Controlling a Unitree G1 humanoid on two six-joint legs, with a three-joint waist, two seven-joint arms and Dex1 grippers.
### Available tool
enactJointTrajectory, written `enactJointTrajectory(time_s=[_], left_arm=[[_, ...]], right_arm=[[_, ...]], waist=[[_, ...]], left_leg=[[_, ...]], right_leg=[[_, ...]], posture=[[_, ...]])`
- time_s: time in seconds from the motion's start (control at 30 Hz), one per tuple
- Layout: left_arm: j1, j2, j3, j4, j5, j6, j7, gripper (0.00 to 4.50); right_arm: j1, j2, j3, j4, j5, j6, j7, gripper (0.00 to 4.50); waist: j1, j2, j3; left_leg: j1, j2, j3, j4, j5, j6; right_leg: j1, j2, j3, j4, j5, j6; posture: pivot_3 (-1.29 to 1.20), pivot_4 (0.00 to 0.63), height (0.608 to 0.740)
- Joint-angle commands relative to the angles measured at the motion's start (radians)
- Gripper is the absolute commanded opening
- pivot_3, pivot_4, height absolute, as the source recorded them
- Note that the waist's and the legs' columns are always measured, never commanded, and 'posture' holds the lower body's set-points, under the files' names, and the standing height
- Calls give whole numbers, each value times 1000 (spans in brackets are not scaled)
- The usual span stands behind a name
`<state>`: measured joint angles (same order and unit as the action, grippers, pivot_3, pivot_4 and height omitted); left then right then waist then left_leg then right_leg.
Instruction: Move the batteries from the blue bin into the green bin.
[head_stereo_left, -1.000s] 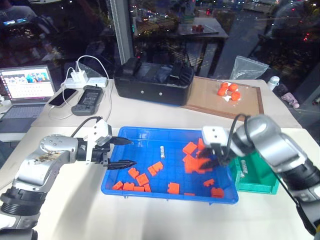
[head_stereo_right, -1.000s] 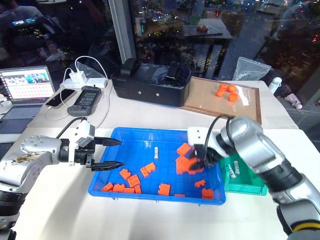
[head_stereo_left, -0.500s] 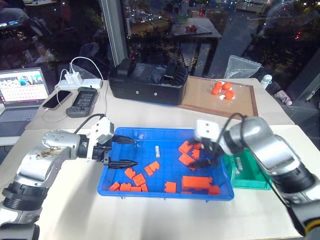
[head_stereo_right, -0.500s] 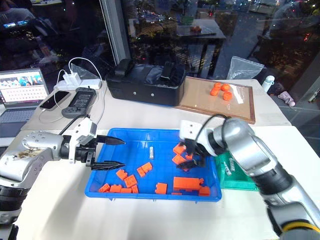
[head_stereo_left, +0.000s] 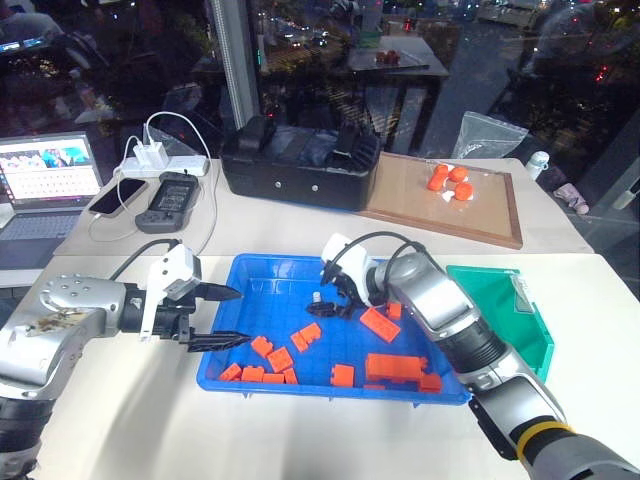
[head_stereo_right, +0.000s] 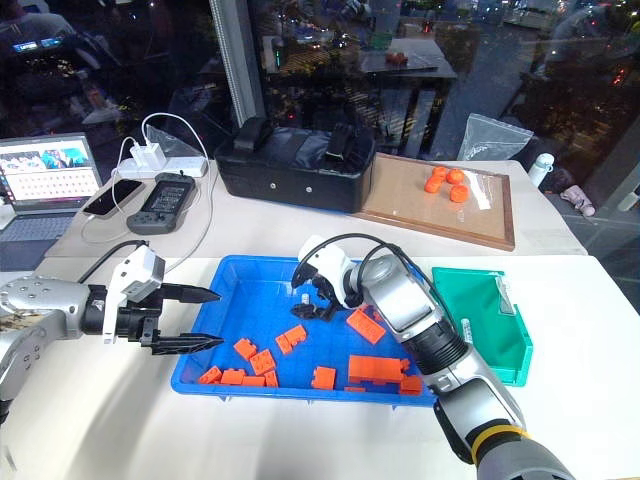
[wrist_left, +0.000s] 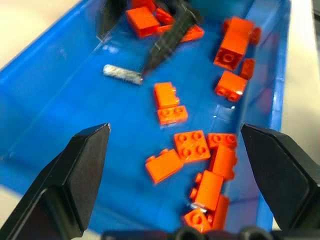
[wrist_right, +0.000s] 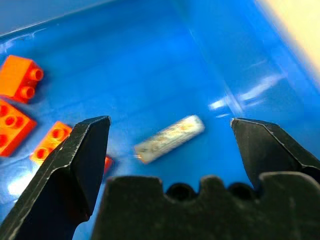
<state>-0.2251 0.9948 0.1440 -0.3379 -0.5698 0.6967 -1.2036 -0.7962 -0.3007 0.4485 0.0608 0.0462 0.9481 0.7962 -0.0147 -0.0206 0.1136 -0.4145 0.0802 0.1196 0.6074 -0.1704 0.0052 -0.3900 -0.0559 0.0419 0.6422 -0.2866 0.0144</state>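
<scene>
Inside the blue bin (head_stereo_left: 236, 283) the far half of the floor lay mostly bare, and the one battery (wrist_right: 169, 138) there had open blue around it on every side. The right gripper (head_stereo_left: 331, 302) hung spread wide above that battery, nothing between its two fingers and the battery. Orange blocks (head_stereo_left: 285, 357) crowded the near edge and the right half of the bin, so a reach from that side would have met them. The left gripper (head_stereo_left: 228, 316), fingers apart, sat at the bin's left rim, blocking that end. The green bin (head_stereo_left: 523, 325) stood just beside the blue one on the right, its top open.
</scene>
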Motion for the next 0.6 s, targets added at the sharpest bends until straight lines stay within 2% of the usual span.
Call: enactJointTrajectory(time_s=[0.03, 0.23, 0.33, 0.6], left_arm=[[17, 19, 49, -57, -33, 15, 19, 4500], [31, 23, 65, -82, -43, 31, 45, 4500], [31, 21, 63, -87, -50, 33, 53, 4500], [-4, 12, 27, -58, -40, 18, 53, 4500]], right_arm=[[1, 33, 7, 12, -1, -14, -28, 4457], [24, 46, 68, 104, -44, -103, -39, 4457], [26, 34, 58, 116, -49, -115, -34, 3815], [37, -11, 43, 82, -42, -105, -20, 1021]], waist=[[1, 0, 0], [-1, 0, 0], [0, -1, 0], [-1, -1, -1]], left_leg=[[0, 0, 0, 0, 0, 0], [0, 0, 0, -1, 0, 0], [3, 0, 0, -1, 0, 0], [6, 0, 0, -1, -4, -6]], right_leg=[[0, 0, 0, 0, 0, 0], [0, 0, 0, 0, 0, 0], [0, 0, -1, -1, 0, 0], [1, -2, -1, -1, 0, 0]], posture=[[0, 150, 735], [0, 150, 735], [0, 150, 735], [0, 150, 735]])
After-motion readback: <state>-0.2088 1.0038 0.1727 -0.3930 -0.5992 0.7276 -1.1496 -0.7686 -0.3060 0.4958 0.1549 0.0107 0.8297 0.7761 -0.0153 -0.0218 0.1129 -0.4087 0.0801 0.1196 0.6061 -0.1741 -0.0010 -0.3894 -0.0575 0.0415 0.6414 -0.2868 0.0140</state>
